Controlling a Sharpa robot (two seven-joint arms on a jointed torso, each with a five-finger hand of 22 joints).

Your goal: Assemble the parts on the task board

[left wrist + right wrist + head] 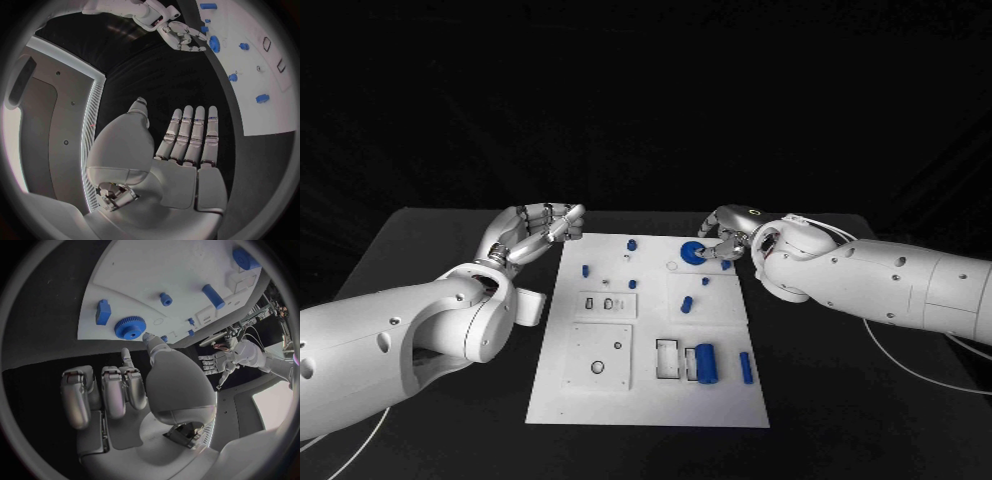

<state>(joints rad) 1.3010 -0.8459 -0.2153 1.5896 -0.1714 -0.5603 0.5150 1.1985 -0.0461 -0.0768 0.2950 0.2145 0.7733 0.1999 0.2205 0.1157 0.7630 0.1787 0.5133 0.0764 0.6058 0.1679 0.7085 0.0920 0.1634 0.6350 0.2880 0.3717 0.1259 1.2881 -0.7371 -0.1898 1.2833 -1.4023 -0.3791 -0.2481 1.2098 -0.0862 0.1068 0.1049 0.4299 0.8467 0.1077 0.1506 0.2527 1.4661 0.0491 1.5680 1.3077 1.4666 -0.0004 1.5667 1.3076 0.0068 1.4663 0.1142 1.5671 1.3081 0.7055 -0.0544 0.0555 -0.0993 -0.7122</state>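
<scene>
The white task board (pixel 646 400) lies in the middle of the black table. A blue gear (pixel 691 252) sits near its far edge. My right hand (pixel 723 241) hovers at the gear's right side with its fingers curled in; the thumb tip (pixel 149 338) is just beside the gear (pixel 130 328) and nothing is held. My left hand (pixel 538 228) is raised off the board's far left corner, fingers (pixel 190 135) straight and holding nothing. Small blue pegs (pixel 632 244) dot the far half. A thick blue cylinder (pixel 705 362) and a blue bar (pixel 746 368) lie at the near right.
Rectangular and round recesses (pixel 599 303) are cut into the board's left half. A white slot block (pixel 671 360) stands beside the cylinder. Black table (pixel 848 420) surrounds the board on both sides. A cable (pixel 906 365) hangs under my right arm.
</scene>
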